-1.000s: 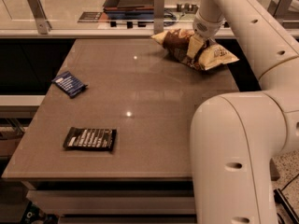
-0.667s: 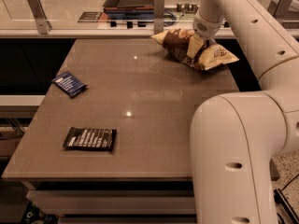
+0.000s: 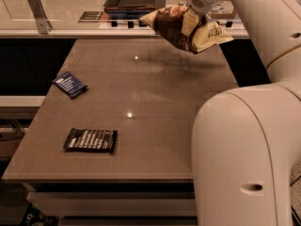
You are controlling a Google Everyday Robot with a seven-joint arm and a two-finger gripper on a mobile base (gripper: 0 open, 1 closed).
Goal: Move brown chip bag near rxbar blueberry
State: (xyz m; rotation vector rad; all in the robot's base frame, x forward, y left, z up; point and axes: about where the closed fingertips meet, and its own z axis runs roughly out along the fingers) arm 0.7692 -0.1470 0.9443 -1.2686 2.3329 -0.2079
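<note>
Status: my gripper (image 3: pixel 191 23) sits at one o'clock, clamped on the chip bag (image 3: pixel 170 24), held clear above the far edge of the table (image 3: pixel 155 102). Blue bar (image 3: pixel 69 84) lies at nine o'clock, well apart; black wrapper (image 3: pixel 91 139) at seven.

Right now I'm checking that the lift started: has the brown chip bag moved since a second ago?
Yes. Held by the pincer, the brown chip bag has risen off the table and now overlaps the back counter.
</note>
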